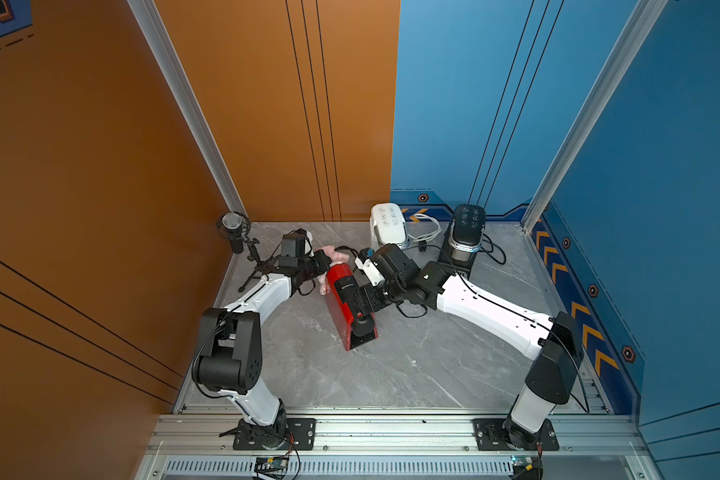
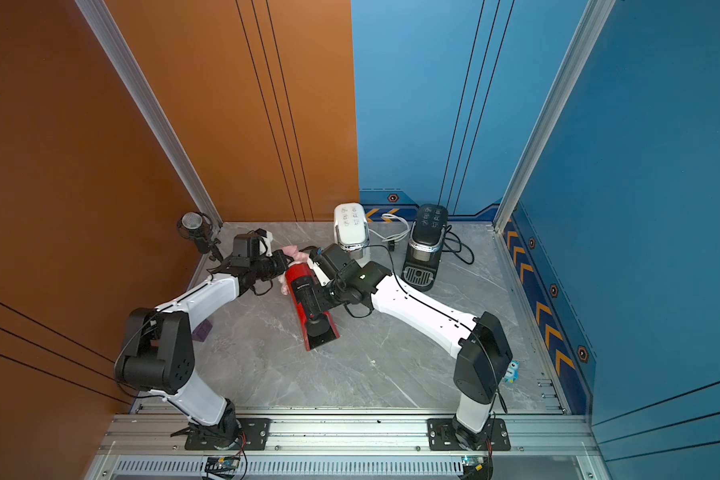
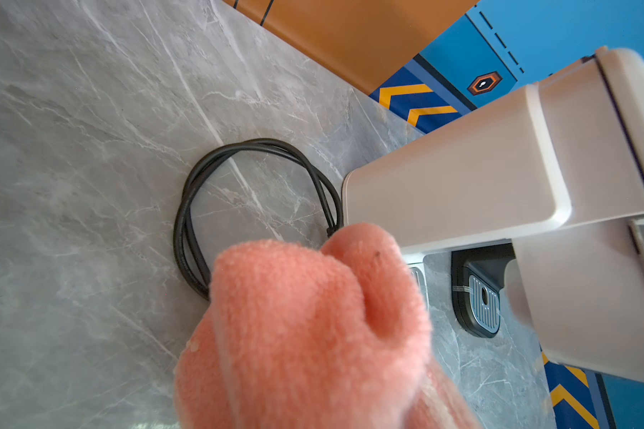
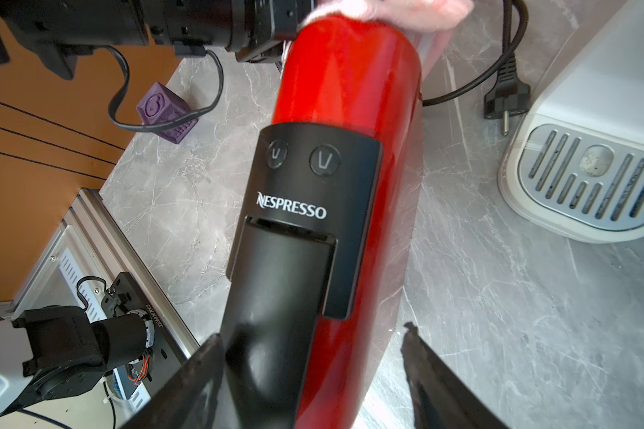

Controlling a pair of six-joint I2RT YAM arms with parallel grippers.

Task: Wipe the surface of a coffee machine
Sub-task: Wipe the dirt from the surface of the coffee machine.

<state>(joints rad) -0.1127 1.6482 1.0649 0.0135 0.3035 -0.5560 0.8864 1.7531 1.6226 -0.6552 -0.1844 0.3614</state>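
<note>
Task thing: red coffee machine (image 1: 341, 286), upright mid-table, nearer and left of the white coffee machine (image 1: 387, 224); long axis runs far to near, near end swung slightly right;

My left gripper (image 1: 327, 262) is clamped on the pink cloth (image 3: 313, 334); the cloth lies on the far end of the machine's rounded top, with a fold hanging down its left flank in both top views; from this gripper the rest of the top lies nearward, along the axis;

My right gripper (image 4: 313, 334) straddles the black head on the near half, jaws apart; one of its fingers (image 4: 424, 371) shows bare table (image 4: 499, 297) between itself and the red flank; the opposite one sits close to the head, contact not resolvable;

Judgement: the left arm does the wiping; the stroke should pull nearward along the top and stop short of my right gripper;

Appearance: glossy red shell, barrel-rounded, strong highlights; black head with two round buttons and white NESPRESSO lettering; black spout toward the near end; no smear or dust that I can make out on the gloss
</note>
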